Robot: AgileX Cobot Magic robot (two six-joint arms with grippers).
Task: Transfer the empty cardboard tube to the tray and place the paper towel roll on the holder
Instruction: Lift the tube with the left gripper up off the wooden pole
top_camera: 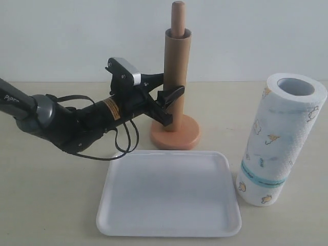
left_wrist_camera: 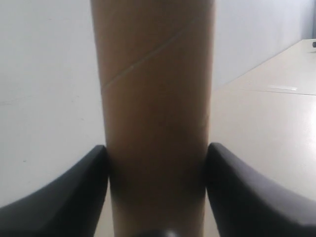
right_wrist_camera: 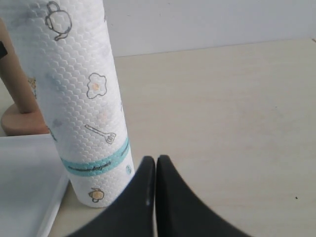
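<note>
The empty cardboard tube stands upright over the rod of the holder, whose round base rests on the table behind the tray. My left gripper reaches in from the left, shut on the tube about halfway up. In the left wrist view the tube fills the gap and both black fingers press its sides. The paper towel roll stands upright to the right of the tray. My right gripper is shut and holds nothing, close beside the roll; the exterior view does not show it.
The white tray is bare and lies at the front centre, its corner next to the roll's foot. The left arm with its cables stretches low over the table to the tray's left. A pale wall runs behind the table.
</note>
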